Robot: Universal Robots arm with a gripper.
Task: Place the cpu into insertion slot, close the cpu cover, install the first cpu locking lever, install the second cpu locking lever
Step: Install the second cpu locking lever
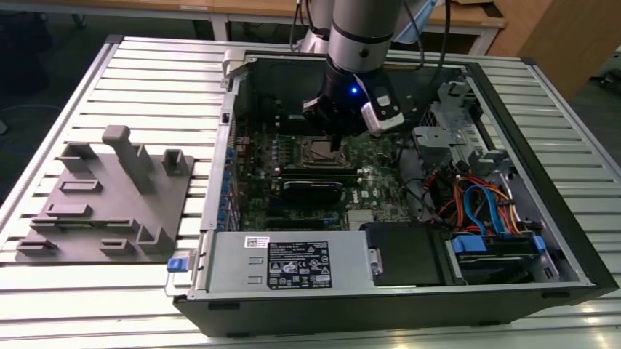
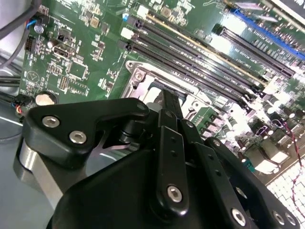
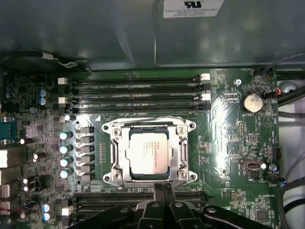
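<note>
The arm (image 1: 361, 29) reaches down into the open case (image 1: 388, 291) from the top middle of the exterior view, and its gripper (image 1: 335, 142) hangs just above the board (image 1: 374, 156), right by the socket area.

In the first wrist view the cpu (image 3: 148, 151) lies flat in the slot (image 3: 174, 143), in the middle of the frame, silvery top up and square with the socket. The cover (image 3: 116, 150) lies down around it as a bright metal frame, the chip showing through its cut-out middle. I can't tell whether the levers are latched.

The gripper's fingers (image 3: 163, 193) come up from the bottom middle of that frame, pressed together with no gap I can see and nothing between them. Their tips sit at the cover's lower edge; whether they touch it I can't tell.

In the second wrist view the black gripper body fills the lower half, and its fingers (image 2: 170, 102) point at the socket (image 2: 143, 76) near the centre, beside the long black memory slots (image 2: 200, 52).

On the exterior view's left, a grey fixture block (image 1: 107, 196) rests on the slatted table (image 1: 145, 65), well apart from the case.
</note>
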